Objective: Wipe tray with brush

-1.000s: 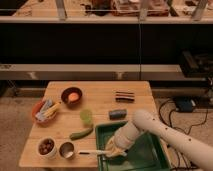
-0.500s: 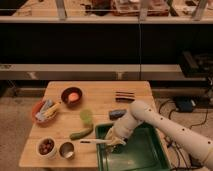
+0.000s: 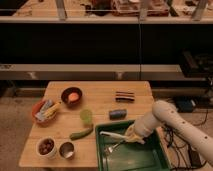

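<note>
1. One wooden table (image 3: pixel 102 102) fills the middle of the view, in front of dark shelving.
2. One dark-green tray (image 3: pixel 101 152) sits at the table's 5 o'clock corner and runs past the lower edge of the view.
3. One white arm (image 3: pixel 175 122) reaches in from 4 o'clock, over the tray's right rim.
4. One gripper (image 3: pixel 132 136) hangs over the tray's upper half; its jaws pinch the right end of the brush.
5. One whitish brush (image 3: pixel 111 134) lies nearly level and points toward 9 o'clock from the gripper, near the tray's upper left corner.
6. One small silver fork (image 3: pixel 114 147) lies inside the tray, at 6 o'clock from the brush.
7. Several smaller items stand outside the tray: a red basket (image 3: pixel 45 111) at 9 o'clock, a dark bowl (image 3: pixel 71 95) at 11 o'clock, a green cucumber (image 3: pixel 81 133) just beside the tray's left rim, and a metal cup (image 3: pixel 66 149) at 7 o'clock.
</note>
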{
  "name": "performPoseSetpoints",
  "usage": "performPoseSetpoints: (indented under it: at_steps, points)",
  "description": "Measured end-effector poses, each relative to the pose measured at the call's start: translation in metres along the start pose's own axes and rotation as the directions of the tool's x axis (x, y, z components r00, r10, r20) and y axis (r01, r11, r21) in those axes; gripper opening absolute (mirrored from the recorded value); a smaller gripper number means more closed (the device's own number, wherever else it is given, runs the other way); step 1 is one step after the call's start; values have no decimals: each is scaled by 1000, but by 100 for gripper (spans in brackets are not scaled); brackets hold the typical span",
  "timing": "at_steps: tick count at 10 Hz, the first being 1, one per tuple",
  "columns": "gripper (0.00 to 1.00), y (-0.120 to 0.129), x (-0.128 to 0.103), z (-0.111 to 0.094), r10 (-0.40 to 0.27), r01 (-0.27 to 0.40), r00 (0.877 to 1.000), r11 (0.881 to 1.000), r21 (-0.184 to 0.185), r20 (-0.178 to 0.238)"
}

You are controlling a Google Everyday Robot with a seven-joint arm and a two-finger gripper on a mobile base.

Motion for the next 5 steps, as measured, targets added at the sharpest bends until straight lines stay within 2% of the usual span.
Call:
performPoseSetpoints:
  at_steps: [1,2,5]
  points:
    - [0,9,19,-8,50,-50,999,999,9,-15]
    - [0,16,29,-14,72,-72,997,997,12,-20]
    - [0,42,33,-18,70,-70,997,997,-8,-31]
